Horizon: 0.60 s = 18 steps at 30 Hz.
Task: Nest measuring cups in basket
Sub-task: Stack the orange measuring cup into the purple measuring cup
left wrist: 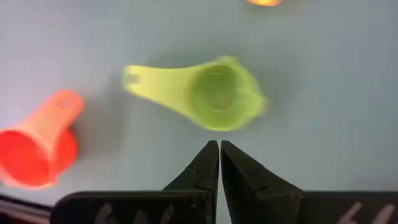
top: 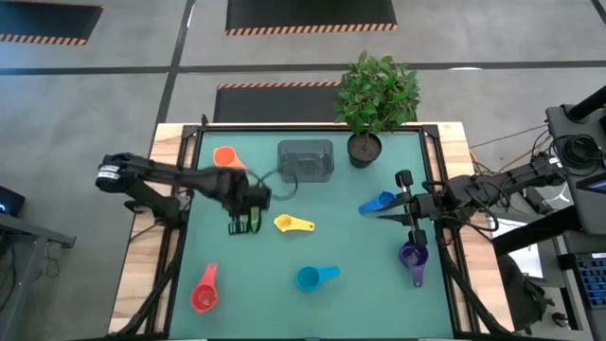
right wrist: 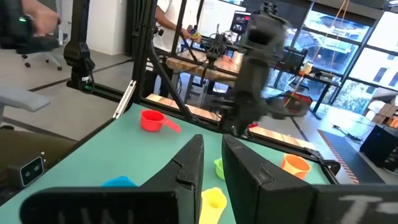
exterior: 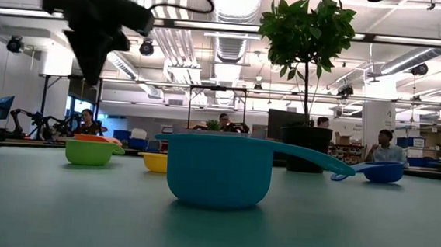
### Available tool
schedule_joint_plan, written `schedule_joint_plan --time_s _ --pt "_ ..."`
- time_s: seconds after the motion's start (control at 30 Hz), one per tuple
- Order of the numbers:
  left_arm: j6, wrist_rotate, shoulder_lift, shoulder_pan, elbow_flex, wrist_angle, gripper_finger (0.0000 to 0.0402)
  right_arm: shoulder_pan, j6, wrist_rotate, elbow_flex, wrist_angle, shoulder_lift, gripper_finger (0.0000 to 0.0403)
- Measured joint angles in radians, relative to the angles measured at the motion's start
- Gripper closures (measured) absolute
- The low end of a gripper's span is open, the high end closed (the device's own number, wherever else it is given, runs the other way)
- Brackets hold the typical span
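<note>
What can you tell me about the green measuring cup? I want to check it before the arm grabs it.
The green measuring cup is a small round scoop of lime plastic with a short flat handle. It sits upright, mouth up and empty, on the green table, touching no other cup. The left pincer hangs directly above it with fingers together, not gripping it. The yellow cup lies beside it toward the table's middle, and the orange cup lies off its handle side.
</note>
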Motion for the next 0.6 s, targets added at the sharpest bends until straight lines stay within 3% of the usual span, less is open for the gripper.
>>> schedule_joint_plan --time_s 0.33,0.6 --pt "0.214 -0.011 -0.064 0.411 -0.16 0.177 0.0402 0.0 0.002 0.0 0.0 -0.003 0.0 0.0355" --pt "0.237 0.021 -0.027 0.715 -0.182 0.244 0.0382 0.0 0.009 0.0 0.0 -0.003 0.0 0.0355"
